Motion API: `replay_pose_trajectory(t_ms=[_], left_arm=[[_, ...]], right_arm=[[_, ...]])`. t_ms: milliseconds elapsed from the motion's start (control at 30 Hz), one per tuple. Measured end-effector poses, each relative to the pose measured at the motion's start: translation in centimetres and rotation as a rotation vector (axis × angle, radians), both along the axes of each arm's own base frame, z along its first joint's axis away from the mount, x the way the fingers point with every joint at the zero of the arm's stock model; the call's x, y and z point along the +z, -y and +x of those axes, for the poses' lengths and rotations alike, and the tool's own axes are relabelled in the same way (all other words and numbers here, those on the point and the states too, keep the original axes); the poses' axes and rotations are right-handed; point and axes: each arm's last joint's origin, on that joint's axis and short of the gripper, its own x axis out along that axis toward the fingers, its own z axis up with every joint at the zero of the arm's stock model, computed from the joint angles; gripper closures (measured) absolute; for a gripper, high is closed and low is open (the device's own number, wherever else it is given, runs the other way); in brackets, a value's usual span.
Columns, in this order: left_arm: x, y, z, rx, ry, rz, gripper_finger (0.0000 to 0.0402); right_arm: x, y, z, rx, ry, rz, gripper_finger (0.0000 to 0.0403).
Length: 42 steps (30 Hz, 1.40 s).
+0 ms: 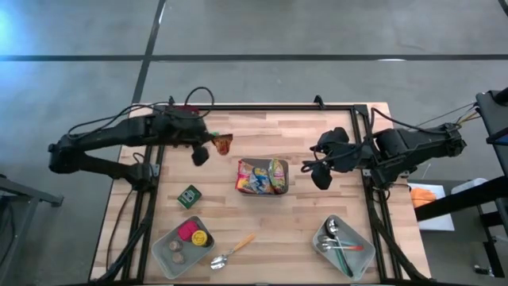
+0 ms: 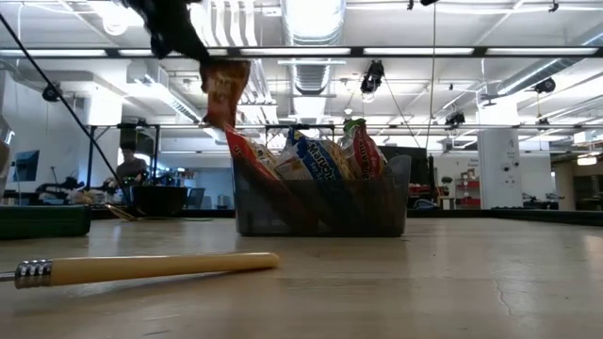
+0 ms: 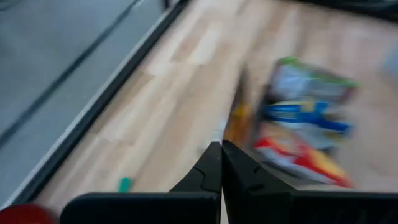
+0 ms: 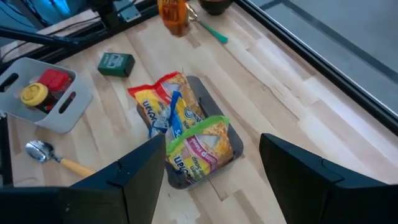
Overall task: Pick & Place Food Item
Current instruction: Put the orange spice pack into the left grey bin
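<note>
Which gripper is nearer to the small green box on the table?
The left. The left gripper hangs high above the table, left of the snack bin, holding a snack packet. The right gripper waits beyond the snack bin.

Dark bin (image 2: 320,209) mid-bench (image 2: 452,282), stuffed with upright snack packets (image 2: 316,155). Above its left edge, an orange-red packet (image 2: 224,92) hangs clear of the bin, pinched at its top by dark fingers (image 2: 174,28) entering from upper left. Near left: wooden-handled utensil (image 2: 151,269) lying flat. Far left background: a person (image 2: 127,169).
</note>
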Motion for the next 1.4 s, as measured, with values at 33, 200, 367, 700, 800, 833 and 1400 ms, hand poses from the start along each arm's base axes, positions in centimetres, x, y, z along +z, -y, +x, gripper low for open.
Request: replay_pose_trajectory(t_ms=[33,200,367,700,800,833,1400], left_arm=[[0.4,0.5,-0.2,-0.030,0.015,-0.016,0.0401],[1.7,3.2,-0.8,-0.301,0.080,-0.107,0.0401],[2.0,5.1,-1.6,-0.387,0.033,-0.171,0.0401],[1.9,8.2,-2.5,-0.564,-0.039,-0.266,0.0401],[1.9,9.2,-2.7,-0.626,-0.046,-0.288,0.0401],[1.9,9.6,-2.8,-0.649,-0.050,-0.292,0.0401],[1.7,14.4,-5.3,-0.924,-0.153,-0.371,0.0401]], right_arm=[[0.1,0.0,0.1,0.005,0.007,-0.003,0.0147],[0.2,0.0,0.2,0.013,0.024,-0.007,0.0147],[0.3,-0.1,0.3,-0.004,0.048,0.017,0.0147],[0.1,-0.5,1.6,-0.047,0.193,0.109,0.0147],[-0.6,-0.6,2.0,-0.065,0.218,0.138,0.0147],[-1.0,-0.6,2.1,-0.069,0.223,0.144,0.0147],[-6.9,-1.7,5.7,-0.189,0.316,0.334,0.0147]])
